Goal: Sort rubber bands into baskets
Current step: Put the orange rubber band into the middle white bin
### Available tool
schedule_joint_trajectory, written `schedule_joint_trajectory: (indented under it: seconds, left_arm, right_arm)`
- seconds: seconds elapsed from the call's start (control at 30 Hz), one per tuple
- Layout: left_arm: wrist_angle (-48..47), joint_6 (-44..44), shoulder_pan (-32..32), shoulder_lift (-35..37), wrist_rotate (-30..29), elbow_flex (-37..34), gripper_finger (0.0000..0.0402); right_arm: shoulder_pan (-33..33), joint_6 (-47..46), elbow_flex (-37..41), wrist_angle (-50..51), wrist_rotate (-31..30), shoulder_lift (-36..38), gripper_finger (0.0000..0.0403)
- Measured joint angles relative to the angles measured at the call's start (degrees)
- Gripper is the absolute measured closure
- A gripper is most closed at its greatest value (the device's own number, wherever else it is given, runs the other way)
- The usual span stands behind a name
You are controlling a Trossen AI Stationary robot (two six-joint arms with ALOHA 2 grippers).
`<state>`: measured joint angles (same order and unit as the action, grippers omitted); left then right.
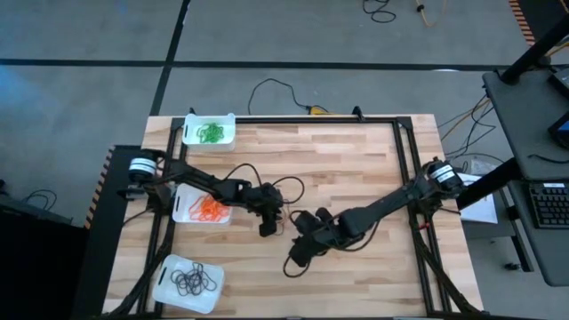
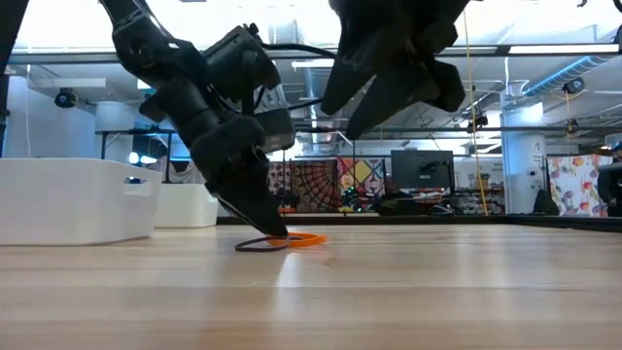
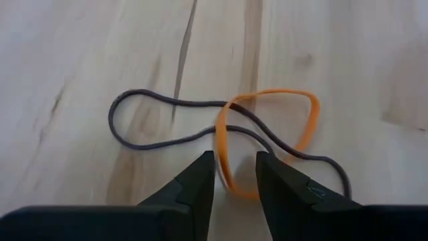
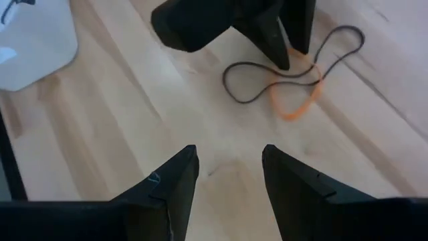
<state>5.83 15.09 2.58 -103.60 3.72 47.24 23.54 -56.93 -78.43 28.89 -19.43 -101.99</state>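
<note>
An orange rubber band (image 3: 267, 134) and a black rubber band (image 3: 160, 120) lie crossed on the wooden table, near its middle. They also show in the low view, the orange band (image 2: 309, 238) beside the black band (image 2: 255, 246). My left gripper (image 3: 234, 177) is open and low over them, with one finger on each side of the orange band's near strand (image 3: 226, 171). My right gripper (image 4: 229, 164) is open and empty, raised above the table just right of the bands (image 1: 302, 244). Three white baskets stand at the left: one with green bands (image 1: 209, 132), one with orange bands (image 1: 203, 207), one with black bands (image 1: 188, 283). My left gripper comes down from above at a slant, and its fingertips (image 2: 272, 229) reach the table top at the bands. The orange band's strand (image 3: 226, 171) runs between the two fingers. I cannot tell whether the fingers touch it. Both bands lie flat on the table.
Black cables (image 1: 267, 187) loop over the table near the left arm. A black metal frame (image 1: 404, 151) runs along the table's edges. Bare wood lies to the right and at the near edge (image 1: 356, 284).
</note>
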Motion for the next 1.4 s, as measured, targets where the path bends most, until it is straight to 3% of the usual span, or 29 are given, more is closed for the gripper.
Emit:
schedule_joint_trajectory:
  seconds: [0.17, 0.33, 0.47, 0.67, 0.93, 1.03, 1.27, 1.4]
  left_arm:
    - [0.30, 0.04, 0.17, -1.95, -0.37, 0.20, 0.0321]
    - [-1.75, 0.46, 1.34, -1.61, -1.82, 0.22, 0.0392]
    - [-5.85, 0.44, 3.28, 0.26, -1.88, 0.10, 0.0399]
    - [-11.10, 1.90, 5.99, 3.85, -0.94, -0.31, 0.0401]
    - [-12.77, 4.92, 9.25, 5.02, -1.34, -1.28, 0.0401]
    - [-13.33, 7.02, 10.53, 5.44, -1.97, -1.34, 0.0401]
    - [-19.33, 9.97, 13.95, 11.94, 0.40, -1.51, 0.0401]
    - [-23.47, 12.32, 15.57, 17.94, -1.06, -1.38, 0.0401]
  right_arm:
    - [-2.76, 4.59, -0.03, 1.88, 1.27, 0.86, 0.0241]
    - [-6.32, 10.42, 0.13, 3.29, 1.30, 0.96, 0.0241]
    - [-9.69, 16.98, 2.82, -0.95, 1.52, -0.79, 0.0244]
    - [-12.84, 30.16, 6.49, -15.60, 6.18, -5.89, 0.0268]
    - [-14.96, 35.23, 6.54, -26.71, 7.71, -12.22, 0.0359]
    - [-14.96, 34.19, 6.32, -27.00, 7.68, -15.24, 0.0388]
    - [-14.90, 32.77, 6.45, -25.11, 7.40, -18.26, 0.0390]
    - [-14.92, 32.70, 6.65, -24.70, 7.40, -18.64, 0.0390]
